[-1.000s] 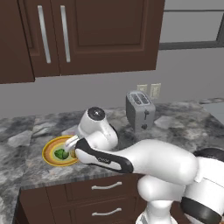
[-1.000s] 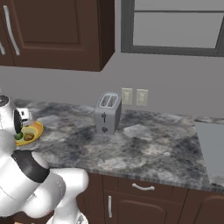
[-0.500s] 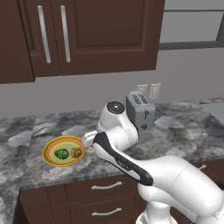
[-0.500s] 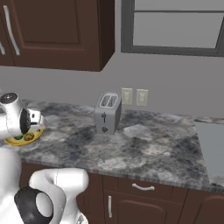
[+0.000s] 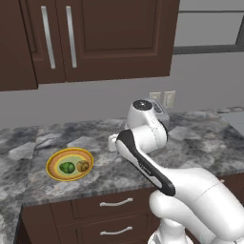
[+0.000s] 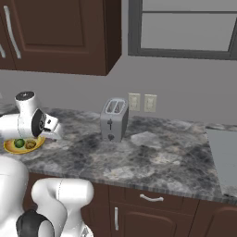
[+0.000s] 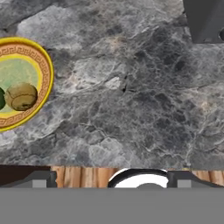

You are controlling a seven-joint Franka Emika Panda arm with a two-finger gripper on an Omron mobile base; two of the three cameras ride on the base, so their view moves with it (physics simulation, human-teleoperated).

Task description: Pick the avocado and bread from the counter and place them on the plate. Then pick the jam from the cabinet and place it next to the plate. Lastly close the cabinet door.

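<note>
Hand view looks down along the empty hand (image 7: 111, 183), its fingers spread wide above bare grey marbled tabletop (image 7: 131, 100). Off to one side, the bread (image 7: 21, 96) lies on the orange-rimmed plate (image 7: 43, 65), touching the avocado (image 5: 67, 167). Upper cabinet (image 5: 95, 38) doors are shut. No writing is readable anywhere.

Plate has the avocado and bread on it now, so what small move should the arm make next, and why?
Probably raise the open gripper toward the cabinet. The avocado and bread already lie on the plate, the gripper is empty over the counter, and the jam comes next, though both doors look shut.
</note>
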